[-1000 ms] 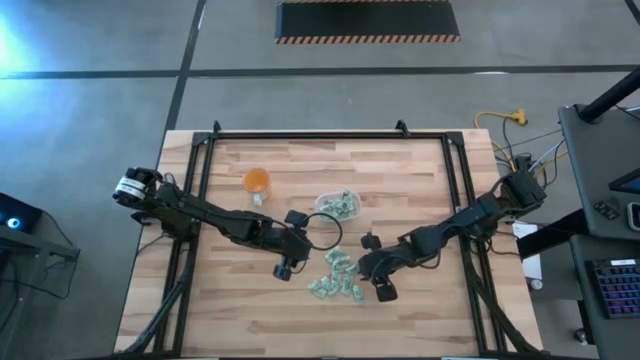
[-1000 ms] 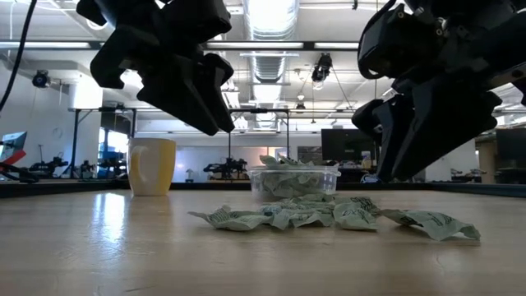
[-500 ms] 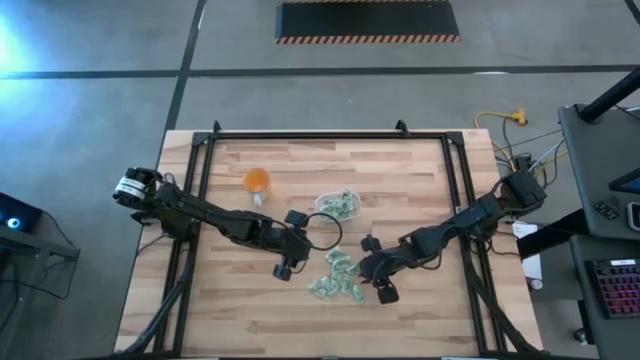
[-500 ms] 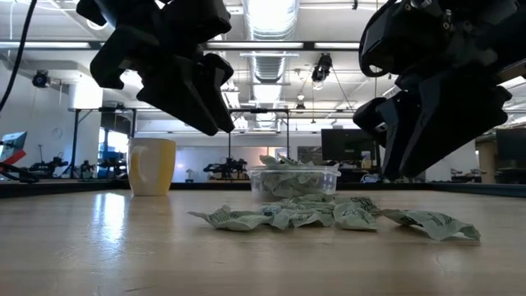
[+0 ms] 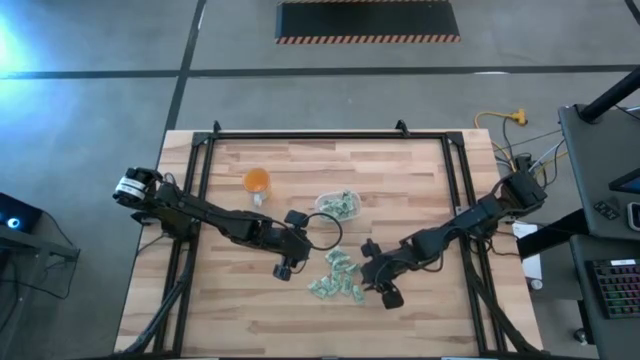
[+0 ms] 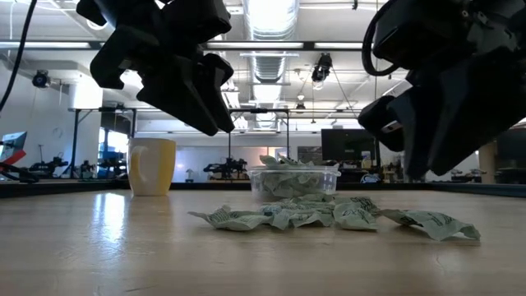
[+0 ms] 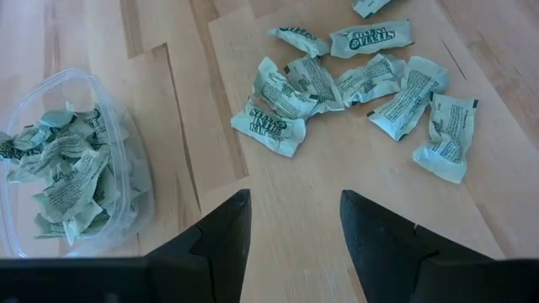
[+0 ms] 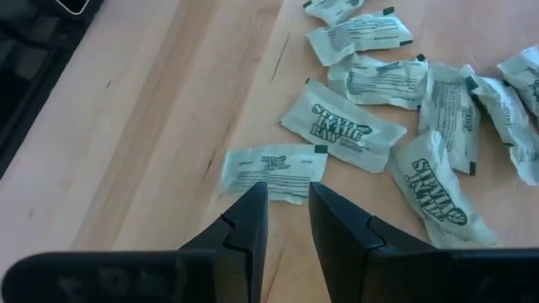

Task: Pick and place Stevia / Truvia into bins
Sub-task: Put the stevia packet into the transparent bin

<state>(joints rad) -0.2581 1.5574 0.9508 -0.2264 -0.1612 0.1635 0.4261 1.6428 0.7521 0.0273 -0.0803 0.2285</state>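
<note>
Several green-and-white Stevia packets [image 5: 338,278] lie flat in a loose pile on the wooden table, also seen in the low view [image 6: 329,217]. The clear tub [image 5: 338,206] stands on the table beyond them and holds more packets [image 7: 67,181]. My right gripper [image 8: 287,206] hovers at the pile's right side, its fingers a narrow gap apart just short of one outlying packet [image 8: 274,171]. My left gripper [image 7: 295,223] hangs open above bare wood, left of the pile and near the tub. Both grippers are clear of the table in the low view [image 6: 427,156].
An orange cup [image 5: 257,181] stands toward the far left of the table, left of the tub. A black frame [image 5: 300,135] borders the table's far edge and sides. Bare wood lies along the near edge [image 5: 300,325].
My right gripper has moved a little toward the table's near edge, drawing back along the pile's right side. The left arm and the packets have stayed where they were.
</note>
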